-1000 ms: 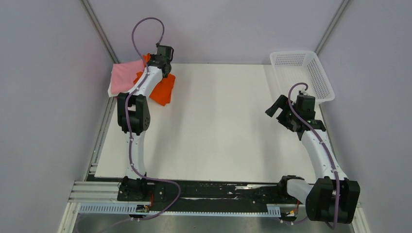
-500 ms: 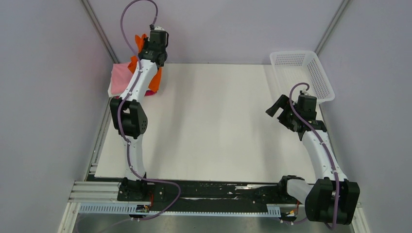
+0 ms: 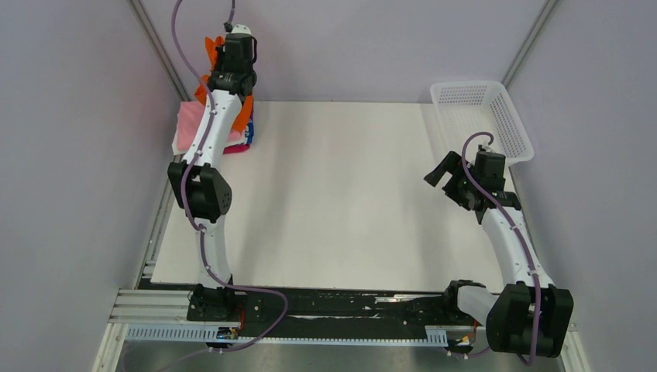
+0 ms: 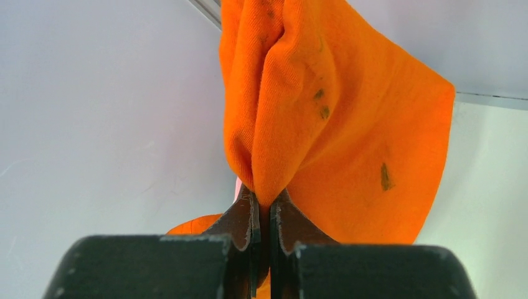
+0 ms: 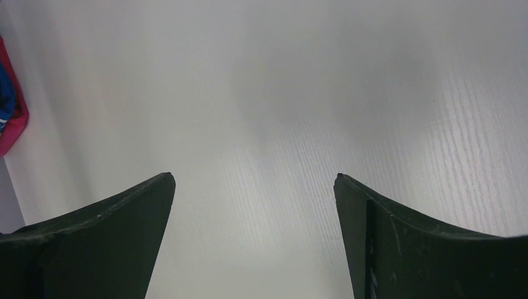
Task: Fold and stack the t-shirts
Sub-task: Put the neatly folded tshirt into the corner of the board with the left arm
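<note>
Surface: white table [image 3: 349, 201] walled in grey, with a white mesh basket [image 3: 507, 124] at far right.
Right arm: parked mid-right. The right gripper [image 5: 254, 180] is spread wide over bare table, holding nothing.
Change: a second ago the orange shirt [image 4: 348, 124] sagged low beside the folded pile [image 3: 194, 128] — now it hangs clear, so laying it flat likely comes next.
Left arm: stretched up and far, with the left gripper [image 4: 264, 202] pinched tight on a bunched fold.
Pile: far left — pink on top, blue and red edges seemingly beneath.
</note>
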Motion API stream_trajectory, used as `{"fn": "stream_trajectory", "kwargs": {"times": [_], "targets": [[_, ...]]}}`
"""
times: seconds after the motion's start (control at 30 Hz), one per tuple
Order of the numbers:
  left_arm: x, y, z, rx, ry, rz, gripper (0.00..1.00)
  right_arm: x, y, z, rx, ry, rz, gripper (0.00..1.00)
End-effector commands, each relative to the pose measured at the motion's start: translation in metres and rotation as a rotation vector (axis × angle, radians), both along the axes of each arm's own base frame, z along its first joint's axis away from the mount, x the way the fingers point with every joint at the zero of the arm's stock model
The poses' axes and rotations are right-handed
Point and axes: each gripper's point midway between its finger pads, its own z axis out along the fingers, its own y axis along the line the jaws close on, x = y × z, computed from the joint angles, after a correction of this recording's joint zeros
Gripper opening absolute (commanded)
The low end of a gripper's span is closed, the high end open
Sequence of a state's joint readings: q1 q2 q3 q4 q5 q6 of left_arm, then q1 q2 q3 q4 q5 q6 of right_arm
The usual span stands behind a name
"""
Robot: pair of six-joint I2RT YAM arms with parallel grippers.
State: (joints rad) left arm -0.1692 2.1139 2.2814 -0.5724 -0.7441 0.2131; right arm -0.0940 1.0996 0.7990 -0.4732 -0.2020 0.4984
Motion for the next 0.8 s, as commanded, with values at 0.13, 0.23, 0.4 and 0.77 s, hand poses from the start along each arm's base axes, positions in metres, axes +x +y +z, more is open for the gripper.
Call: {"fn": "stream_trajectory", "kwargs": {"times": [0.13, 0.23, 0.4, 0.77], "targets": [[0.015, 0.040, -0.016, -0.092, -0.038, 0.038, 0.00, 0.013, -0.008, 0.011, -0.033, -0.048, -0.013, 1.00], [0.021, 0.055, -0.042, -0.112, 0.011, 0.046, 0.00, 0.014, -0.009, 0.007, -0.037, -0.037, -0.020, 1.00], [0.029, 0.063, -0.075, -0.172, 0.048, 0.045, 0.00, 0.015, -0.014, 0.000, -0.050, -0.012, -0.036, 1.00], [0.028, 0.141, -0.108, -0.180, 0.047, 0.270, 0.98, 0.014, -0.017, -0.008, -0.064, 0.013, -0.050, 1.00]]}}
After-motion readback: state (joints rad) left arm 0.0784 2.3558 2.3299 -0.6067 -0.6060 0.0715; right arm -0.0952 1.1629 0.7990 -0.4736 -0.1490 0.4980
